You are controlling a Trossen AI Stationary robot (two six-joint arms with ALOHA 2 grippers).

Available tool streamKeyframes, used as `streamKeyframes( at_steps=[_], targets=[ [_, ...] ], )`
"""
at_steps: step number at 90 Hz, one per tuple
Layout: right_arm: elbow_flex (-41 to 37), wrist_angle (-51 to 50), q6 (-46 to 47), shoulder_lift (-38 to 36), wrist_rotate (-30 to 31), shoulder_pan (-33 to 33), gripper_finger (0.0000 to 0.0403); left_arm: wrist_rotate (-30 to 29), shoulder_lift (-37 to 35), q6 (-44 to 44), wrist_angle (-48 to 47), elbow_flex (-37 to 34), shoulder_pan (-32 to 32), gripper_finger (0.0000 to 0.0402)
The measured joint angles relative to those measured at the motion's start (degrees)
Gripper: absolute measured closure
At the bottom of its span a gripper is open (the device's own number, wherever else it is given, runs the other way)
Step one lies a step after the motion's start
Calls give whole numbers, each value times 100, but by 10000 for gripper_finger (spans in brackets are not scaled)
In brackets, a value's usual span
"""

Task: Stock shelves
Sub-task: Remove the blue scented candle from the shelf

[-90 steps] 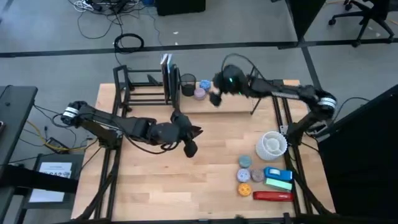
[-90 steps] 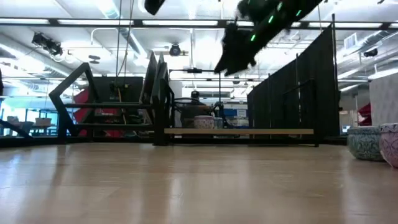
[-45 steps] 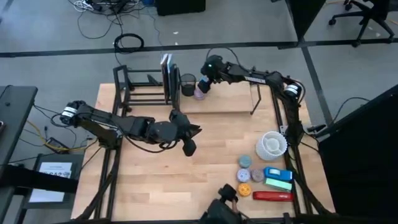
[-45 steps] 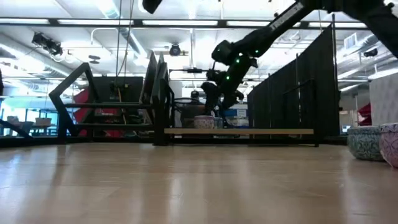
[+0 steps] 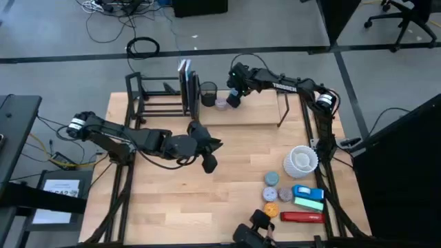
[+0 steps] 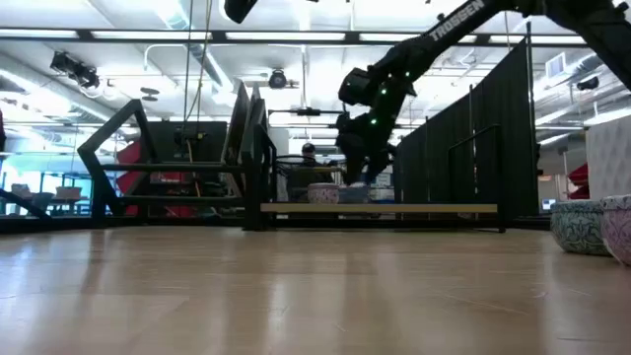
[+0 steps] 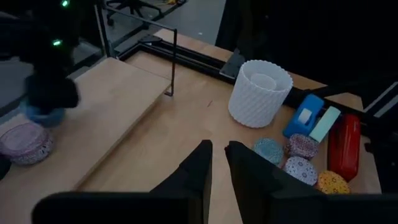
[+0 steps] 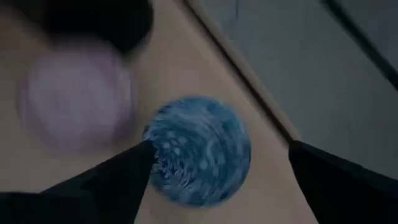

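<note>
Right gripper [image 5: 233, 98] now sits low over the shelves' pale board [image 5: 262, 114], at the table's 12 o'clock edge; a second ago it hung higher, slightly toward 3 o'clock, clear of the tins. In the right wrist view its spread fingers [image 8: 106, 186] straddle a blue patterned tin [image 8: 198, 149], a lilac tin [image 8: 74, 99] just beside. Right arm has stretched out along the far edge. A dark object [image 5: 251, 231] has entered at 6 o'clock.
</note>
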Motion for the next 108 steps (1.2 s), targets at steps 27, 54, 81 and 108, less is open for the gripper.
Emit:
streamKeyframes(
  at_steps=[27,54,81,108],
  targets=[
    [-107,-385,-693,-582,-661,-67,56,-4,2,-4,-30,0,-24,364],
    [-259,-203,-502,-125,-872,-439,11,-192,4,-10,12,0,-36,364],
    [-264,8,-268,275,-731,-392,30,-269,13,-13,10,0,-37,364],
    [-262,-260,-271,162,-568,-235,151,-271,13,-20,-2,0,-37,364]
  ],
)
